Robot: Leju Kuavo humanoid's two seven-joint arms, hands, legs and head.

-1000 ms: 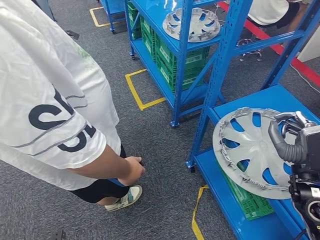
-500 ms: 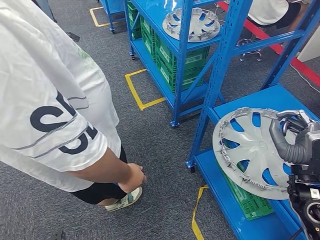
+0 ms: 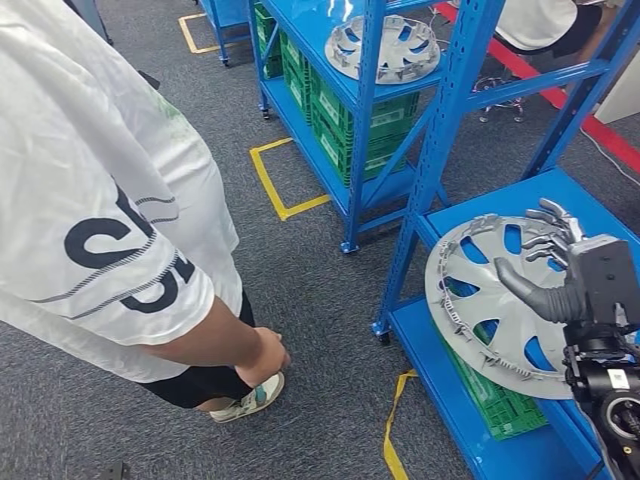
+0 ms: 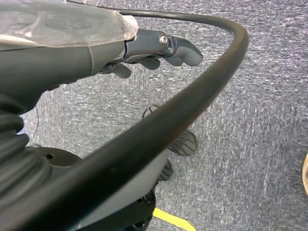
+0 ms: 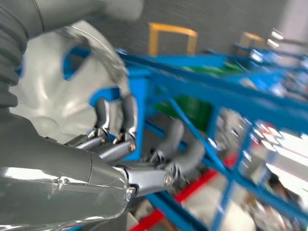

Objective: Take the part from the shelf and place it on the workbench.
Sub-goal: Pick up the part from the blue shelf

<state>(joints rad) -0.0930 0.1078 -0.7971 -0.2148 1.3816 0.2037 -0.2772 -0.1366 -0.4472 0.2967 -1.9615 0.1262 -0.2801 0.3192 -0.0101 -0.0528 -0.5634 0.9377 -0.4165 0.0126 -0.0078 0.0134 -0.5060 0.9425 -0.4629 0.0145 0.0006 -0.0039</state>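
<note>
The right hand point(image 3: 555, 265), fingers spread wide and gripping nothing, hovers over the grey plastic hubcap point(image 3: 494, 300) overhanging the blue metal shelf's point(image 3: 558, 195) front edge; a clumsy touch could tip it off.

The wheel cover point(image 3: 498, 300) by my right hand point(image 3: 555, 265) looks like matt silver plastic; the shelf point(image 3: 445, 120) is glossy blue painted metal; the floor point(image 3: 317, 290) is rough grey carpet.
</note>
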